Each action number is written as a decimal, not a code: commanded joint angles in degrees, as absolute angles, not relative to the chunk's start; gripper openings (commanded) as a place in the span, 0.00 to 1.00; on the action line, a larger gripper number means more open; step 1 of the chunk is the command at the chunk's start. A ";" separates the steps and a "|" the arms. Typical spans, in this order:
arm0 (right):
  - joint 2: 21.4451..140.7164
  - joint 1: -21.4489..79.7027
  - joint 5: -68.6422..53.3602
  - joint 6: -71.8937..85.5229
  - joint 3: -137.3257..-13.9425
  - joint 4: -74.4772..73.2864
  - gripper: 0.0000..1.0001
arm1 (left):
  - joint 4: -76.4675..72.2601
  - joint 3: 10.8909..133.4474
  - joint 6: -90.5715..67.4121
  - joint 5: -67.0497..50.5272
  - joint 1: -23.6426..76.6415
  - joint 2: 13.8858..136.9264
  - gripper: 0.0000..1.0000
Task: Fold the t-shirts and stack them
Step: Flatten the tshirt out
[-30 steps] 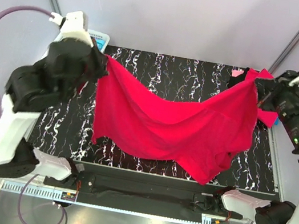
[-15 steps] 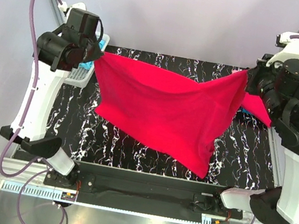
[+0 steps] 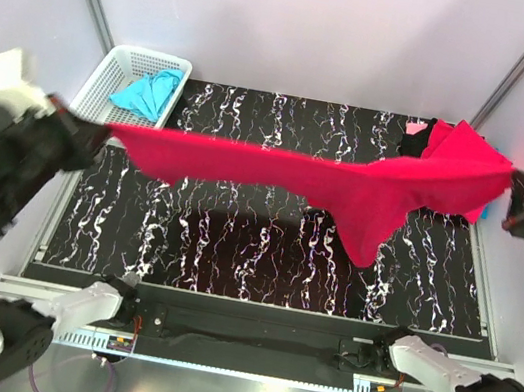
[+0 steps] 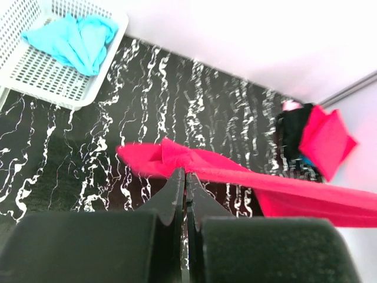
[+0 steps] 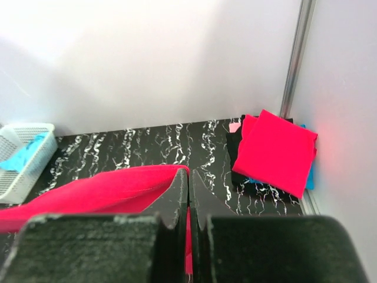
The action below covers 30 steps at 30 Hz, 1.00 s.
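Note:
A crimson t-shirt (image 3: 296, 176) hangs stretched in a taut band above the table, its loose part drooping right of the middle. My left gripper (image 3: 107, 131) is shut on its left end, and the left wrist view shows the cloth (image 4: 235, 175) bunched at the tips of that gripper (image 4: 185, 172). My right gripper (image 3: 512, 189) is shut on the right end, with red cloth (image 5: 100, 191) pinched in that gripper (image 5: 188, 175). A turquoise t-shirt (image 3: 148, 93) lies crumpled in the basket. A folded red shirt (image 5: 274, 150) tops a stack at the back right.
The white lattice basket (image 3: 122, 70) stands at the table's back left corner. The stack (image 4: 293, 127) also holds black, pink and blue folded cloth. The black marbled table (image 3: 232, 252) lies under the shirt. Slanted metal posts (image 3: 513, 68) rise at both back corners.
Both arms have swung outward and apart. The red shirt, which hung as a broad sheet, is now pulled into a narrow taut band higher above the table.

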<state>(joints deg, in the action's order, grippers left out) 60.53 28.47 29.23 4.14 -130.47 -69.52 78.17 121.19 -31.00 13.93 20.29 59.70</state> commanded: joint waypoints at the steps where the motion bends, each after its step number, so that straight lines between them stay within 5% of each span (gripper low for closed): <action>1: 59.68 28.39 28.57 3.78 -131.65 -69.79 0.00 | 80.41 119.09 -29.44 13.62 20.04 56.96 0.00; 8: 60.90 28.48 29.18 2.37 -132.72 -68.74 0.00 | 80.60 119.54 -29.27 15.20 20.04 58.35 0.00; 17: 64.77 28.39 29.18 2.20 -117.25 -58.27 0.00 | 74.27 116.89 -30.94 19.33 20.04 68.46 0.00; 30: 65.31 28.39 25.14 3.87 -132.97 -67.76 0.00 | 78.48 123.23 -31.38 16.09 20.04 66.02 0.00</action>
